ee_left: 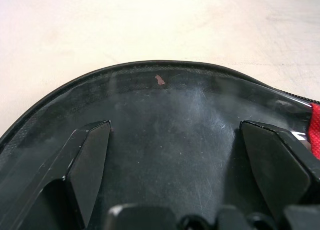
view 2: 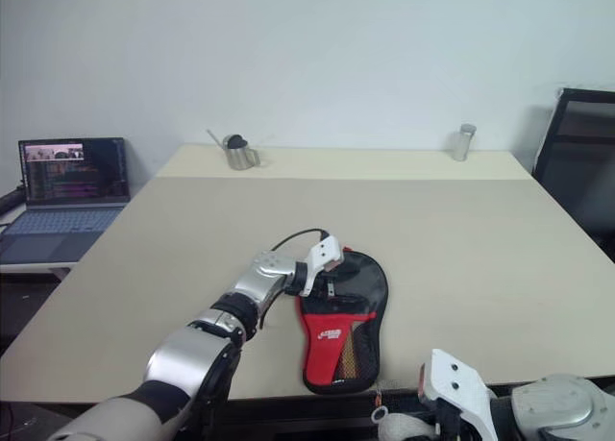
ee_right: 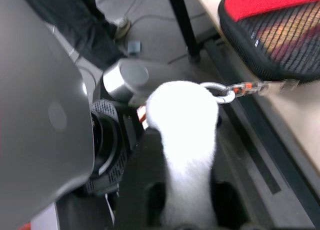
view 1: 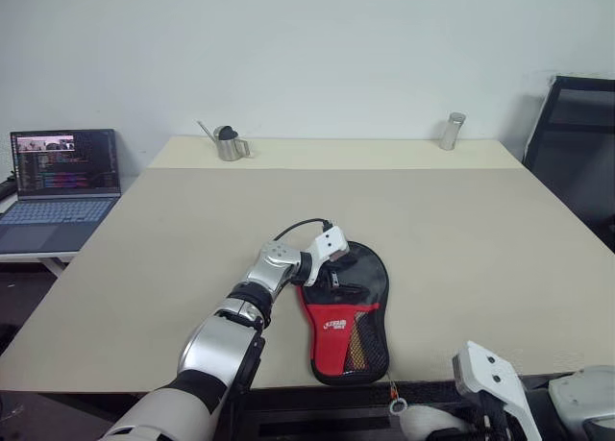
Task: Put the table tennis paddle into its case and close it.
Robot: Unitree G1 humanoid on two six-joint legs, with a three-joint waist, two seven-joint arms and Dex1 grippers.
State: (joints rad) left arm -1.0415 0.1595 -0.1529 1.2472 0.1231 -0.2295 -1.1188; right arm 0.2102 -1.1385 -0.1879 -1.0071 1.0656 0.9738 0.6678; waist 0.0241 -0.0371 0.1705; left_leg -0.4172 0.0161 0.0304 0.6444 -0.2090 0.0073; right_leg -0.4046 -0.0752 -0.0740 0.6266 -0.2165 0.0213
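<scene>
case [view 1: 348, 311] | black, red panel, white logo | flat on table [view 1: 461, 230]

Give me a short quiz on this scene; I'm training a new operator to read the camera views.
1. True or false: the left gripper is open over the round end of the case.
2. What stands beside the table, on the robot's left? A) a printer B) an open laptop C) a lamp
3. Which end of the case lies nearest the table's front edge?
Key: 1 true; 2 B; 3 the narrow red end.
</scene>
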